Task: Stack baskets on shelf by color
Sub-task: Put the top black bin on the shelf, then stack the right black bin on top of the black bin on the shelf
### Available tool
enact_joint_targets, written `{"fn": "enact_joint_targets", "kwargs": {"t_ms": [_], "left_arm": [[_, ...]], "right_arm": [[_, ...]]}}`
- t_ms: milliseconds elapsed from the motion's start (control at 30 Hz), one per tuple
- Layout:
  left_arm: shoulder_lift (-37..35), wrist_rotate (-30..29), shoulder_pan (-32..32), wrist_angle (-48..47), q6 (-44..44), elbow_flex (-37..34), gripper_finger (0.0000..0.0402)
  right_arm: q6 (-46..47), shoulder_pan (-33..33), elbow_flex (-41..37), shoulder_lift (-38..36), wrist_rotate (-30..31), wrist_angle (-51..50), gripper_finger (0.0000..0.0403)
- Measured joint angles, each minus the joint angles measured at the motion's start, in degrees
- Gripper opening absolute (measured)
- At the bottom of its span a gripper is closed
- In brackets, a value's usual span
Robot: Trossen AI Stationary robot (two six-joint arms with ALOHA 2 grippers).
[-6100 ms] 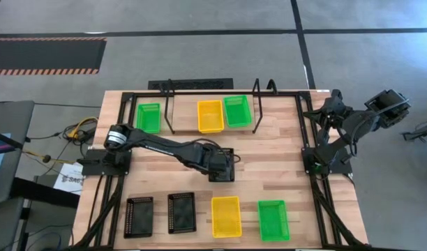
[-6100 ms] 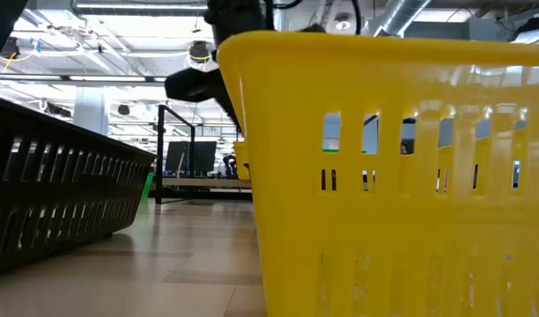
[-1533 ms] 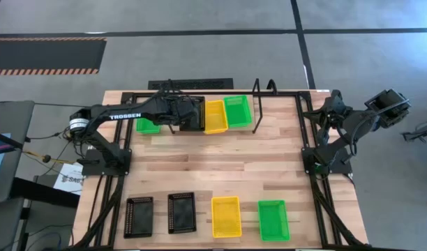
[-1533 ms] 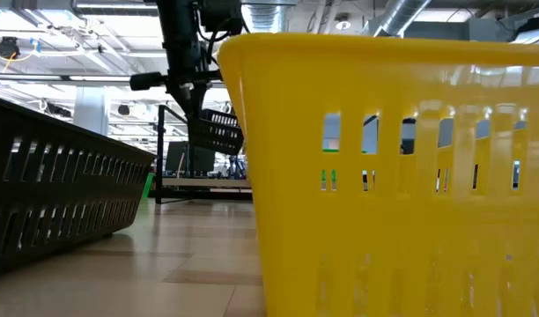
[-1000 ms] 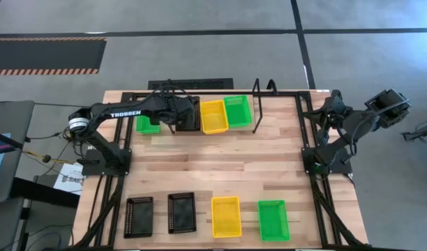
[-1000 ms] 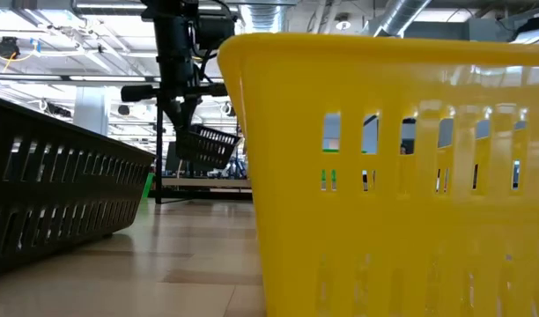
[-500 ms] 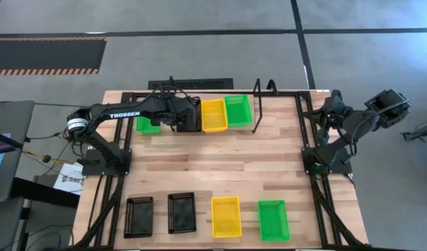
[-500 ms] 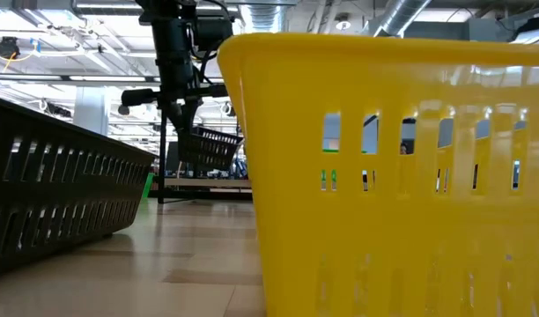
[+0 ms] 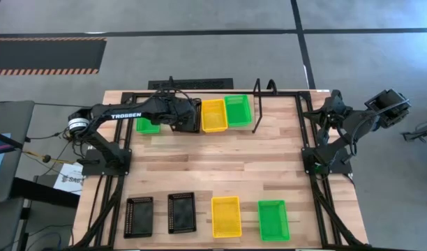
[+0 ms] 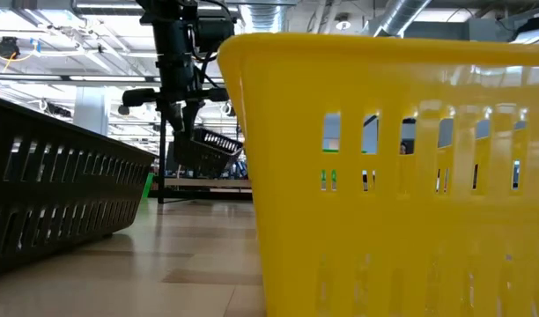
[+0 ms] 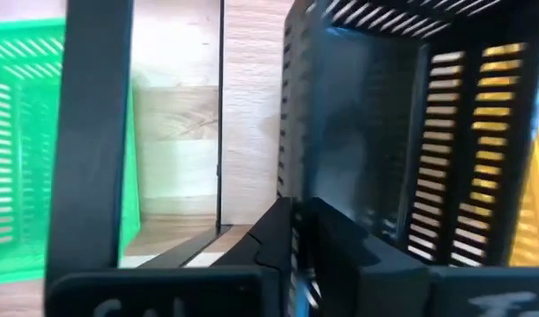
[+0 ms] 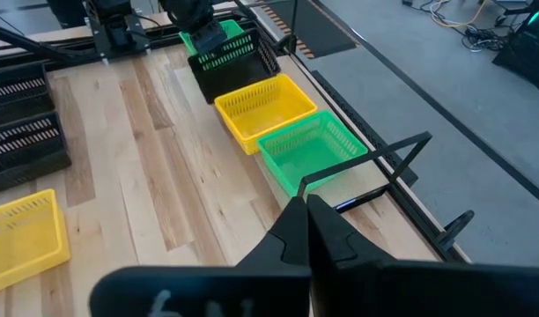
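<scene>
reaching over the light wooden shelf with black rod loops [image 9: 262, 120], the left gripper [image 9: 188, 116] pinches one wall of a black perforated plastic basket [image 9: 188, 124] set between a green basket [image 9: 147, 125] and a yellow one [image 9: 213, 116]. right gripper [image 12: 306, 214] waits clenched. nothing looks stacked yet, and four baskets wait along the table's near edge.

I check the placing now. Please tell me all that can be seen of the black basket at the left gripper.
The black basket is a small rectangular plastic basket with slotted walls. It sits tilted on the shelf, between a green basket and a yellow basket, close beside the yellow one. The left gripper has its fingers at one wall; the grip itself is unclear.
</scene>
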Motion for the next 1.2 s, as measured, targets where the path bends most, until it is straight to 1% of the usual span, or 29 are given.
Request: {"fn": "enact_joint_targets", "kwargs": {"t_ms": [200, 367, 533, 633, 700, 800, 933, 1000, 1067, 1200], "left_arm": [[0.19, -3.68, 0.13, 0.14, 2.97, 1.47, 0.0083], [0.26, -4.32, 0.67, -0.01, 9.15, 5.42, 0.012], [0.2, 0.22, 1.1, -5.08, 11.74, 11.3, 0.0138], [0.12, 4.57, -0.36, -13.29, 11.7, 15.11, 0.0137], [0.1, 6.64, -3.0, -19.59, 10.74, 17.25, 0.0132], [0.05, 7.79, -9.35, -28.5, 6.33, 19.6, 0.0125], [-0.01, 9.15, -21.09, -34.46, -5.38, 19.89, 0.0121], [-0.01, 9.57, -27.51, -35.39, -13.48, 19.87, 0.0121], [-0.01, 9.2, -33.59, -34.42, -21.95, 19.7, 0.0121], [-0.01, 7.43, -44.12, -34.51, -40.53, 19.67, 0.0121]], "right_arm": [[0.02, -0.01, 0.0, 0.0, 0.0, 0.33, 0.0003], [0.52, 0.0, 0.0, 0.0, 0.0, 0.44, 0.0003], [1.22, 0.0, 0.0, 0.0, 0.0, 0.44, 0.0003], [1.24, -0.01, 0.0, 0.0, 0.0, 0.44, 0.0003], [1.22, -0.02, 0.0, 0.0, 0.0, 0.44, 0.0003], [1.22, -0.01, 0.0, -0.01, 0.0, 0.44, 0.0003], [1.19, -0.01, 0.0, -0.01, 0.0, 0.44, 0.0003], [1.18, 0.0, 0.0, 0.0, 0.02, 0.44, 0.0003], [1.16, 0.0, 0.0, 0.0, 0.03, 0.44, 0.0003], [1.06, -0.02, 0.0, 0.0, 0.09, 0.44, 0.0003]]}}
